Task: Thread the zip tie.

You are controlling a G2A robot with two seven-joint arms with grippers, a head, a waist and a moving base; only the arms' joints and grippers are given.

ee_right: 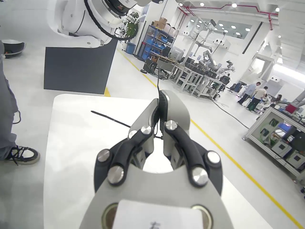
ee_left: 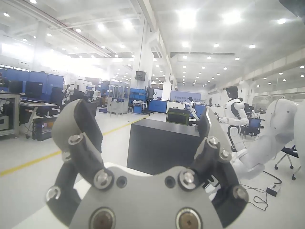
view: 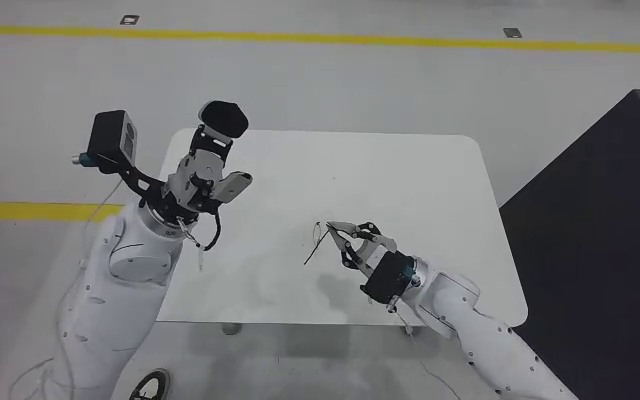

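Note:
A thin black zip tie (view: 314,248) is pinched in my right gripper (view: 338,238), which is shut on it just above the middle of the white table (view: 420,170). In the right wrist view the gripper (ee_right: 160,101) holds the zip tie (ee_right: 112,120) with one end trailing out low over the table and a short end sticking up past the fingertips. My left gripper (ee_left: 143,113) is open and holds nothing. It is raised above the table's far left corner and faces out over the factory floor.
A dark surface (view: 600,200) borders the table on the right. The left arm (ee_right: 71,13) hangs high over the table's far side. Yellow floor lines (view: 300,38) run beyond the table.

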